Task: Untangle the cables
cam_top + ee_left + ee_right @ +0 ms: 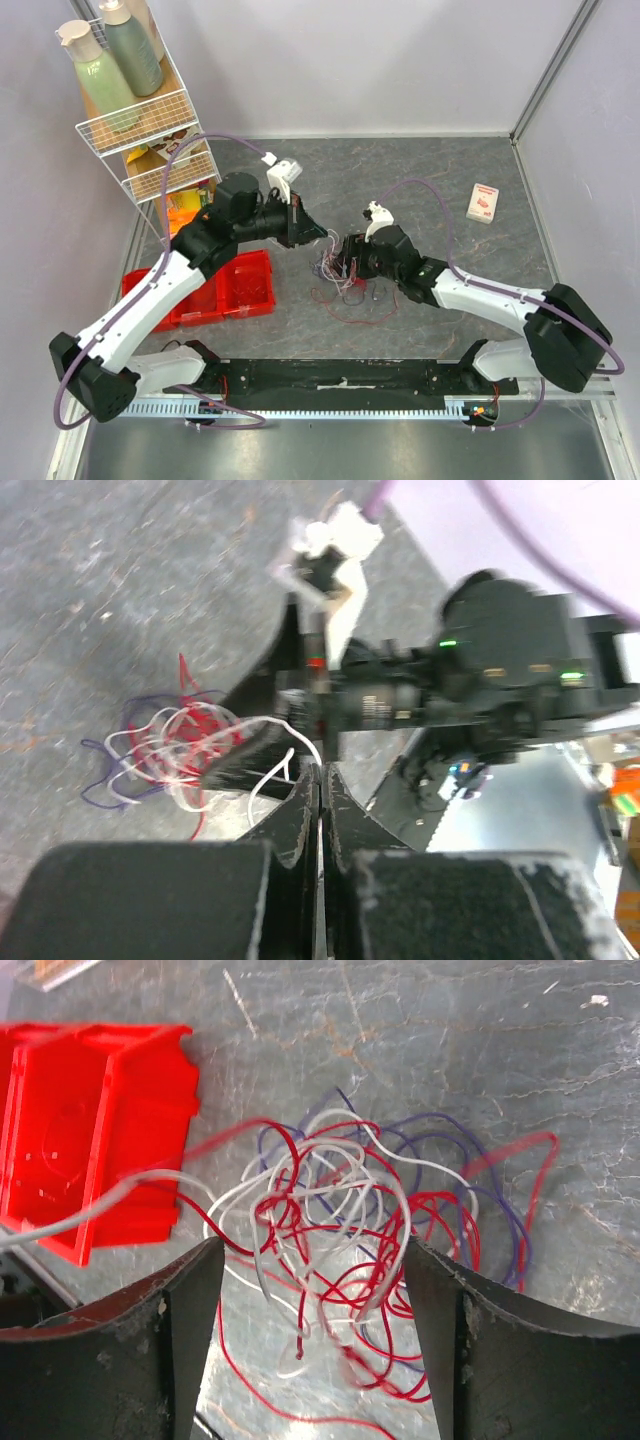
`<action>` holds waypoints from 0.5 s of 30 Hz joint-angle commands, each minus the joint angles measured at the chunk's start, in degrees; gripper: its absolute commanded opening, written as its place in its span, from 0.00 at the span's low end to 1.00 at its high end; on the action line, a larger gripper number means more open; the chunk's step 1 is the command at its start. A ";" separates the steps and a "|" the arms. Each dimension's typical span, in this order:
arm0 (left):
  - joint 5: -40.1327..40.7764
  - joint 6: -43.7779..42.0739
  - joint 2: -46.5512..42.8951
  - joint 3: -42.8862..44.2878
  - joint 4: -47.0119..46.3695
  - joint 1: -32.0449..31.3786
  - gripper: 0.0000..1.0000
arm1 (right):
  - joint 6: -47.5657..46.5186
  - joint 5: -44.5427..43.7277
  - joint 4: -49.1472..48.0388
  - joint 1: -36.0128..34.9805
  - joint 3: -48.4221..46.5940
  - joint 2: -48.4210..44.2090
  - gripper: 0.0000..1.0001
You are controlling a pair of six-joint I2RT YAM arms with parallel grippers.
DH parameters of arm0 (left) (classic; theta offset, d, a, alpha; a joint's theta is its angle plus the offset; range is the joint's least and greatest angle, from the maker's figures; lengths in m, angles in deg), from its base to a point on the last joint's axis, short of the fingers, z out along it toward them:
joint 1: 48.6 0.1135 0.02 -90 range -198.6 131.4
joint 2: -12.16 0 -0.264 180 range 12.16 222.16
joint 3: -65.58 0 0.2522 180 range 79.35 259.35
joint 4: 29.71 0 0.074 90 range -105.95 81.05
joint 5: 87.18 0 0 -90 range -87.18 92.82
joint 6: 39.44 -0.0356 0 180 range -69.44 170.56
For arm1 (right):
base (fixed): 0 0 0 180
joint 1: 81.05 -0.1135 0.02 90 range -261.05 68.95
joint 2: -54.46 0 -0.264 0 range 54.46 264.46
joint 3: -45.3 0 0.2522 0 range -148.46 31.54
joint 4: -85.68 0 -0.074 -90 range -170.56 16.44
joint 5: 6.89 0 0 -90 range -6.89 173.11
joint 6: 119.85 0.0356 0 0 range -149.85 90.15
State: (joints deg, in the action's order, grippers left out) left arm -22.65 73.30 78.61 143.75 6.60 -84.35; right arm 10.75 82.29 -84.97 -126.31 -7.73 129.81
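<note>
Grey tabletop (450, 170) | cables (335, 1200) between spread right jaws | left jaws pinch one

The top view looked down from above the near edge; both wrist views closely faced the same cables (338, 272) on the counter (430, 180)

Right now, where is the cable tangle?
Top view, centre: the cables lie tangled beneath the open right gripper, just right of the red bin.
</note>
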 commanded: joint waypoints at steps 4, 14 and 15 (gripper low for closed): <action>-6.87 7.23 -4.84 10.99 -1.72 -0.29 0.02 | 6.68 -7.87 -6.23 1.92 2.96 8.75 0.73; -2.22 4.68 -6.34 36.56 1.27 -0.38 0.02 | 7.66 -14.38 -3.16 8.07 9.03 9.29 0.70; -1.43 4.51 -6.16 38.67 1.45 -0.38 0.02 | 7.30 -14.91 -2.28 8.69 8.77 9.03 0.71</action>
State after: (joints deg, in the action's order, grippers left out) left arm -25.82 77.72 73.43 173.80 8.32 -84.41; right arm 18.25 73.13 -92.49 -119.80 -0.41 139.25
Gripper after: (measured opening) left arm 0.025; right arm 0.696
